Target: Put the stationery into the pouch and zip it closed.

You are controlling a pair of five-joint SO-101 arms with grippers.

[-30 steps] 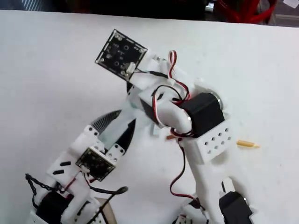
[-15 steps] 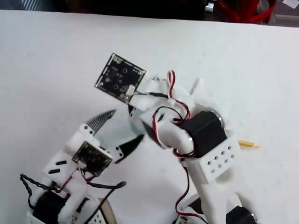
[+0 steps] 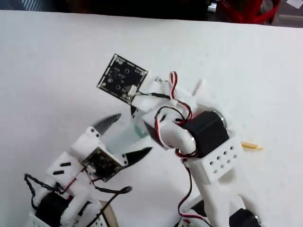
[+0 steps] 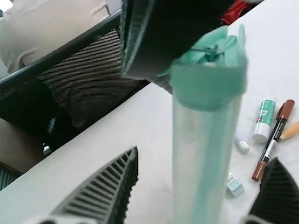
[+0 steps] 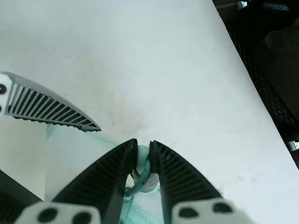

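Note:
A translucent green pouch (image 4: 205, 140) stands between the two fingers of my open left gripper (image 4: 203, 156), which touch nothing. My right gripper (image 5: 143, 144) is shut on the pouch's upper end, and appears as a dark shape (image 4: 163, 37) above the pouch (image 5: 70, 149). From above, the pouch (image 3: 124, 138) lies between the left gripper's (image 3: 132, 134) fingers, under the right arm (image 3: 189, 127). A glue stick (image 4: 265, 119), a brown marker (image 4: 273, 140) and a small eraser (image 4: 233, 183) lie on the table beyond the pouch.
An orange pencil (image 3: 251, 146) lies on the white table (image 3: 57, 56) to the right of the right arm. A dark mesh chair (image 4: 79, 79) stands past the table's edge. The left half of the table is bare.
The left gripper has shifted slightly to the right and spread its fingers wider, baring the green pouch between them. The right arm moved toward the front of the table and then held.

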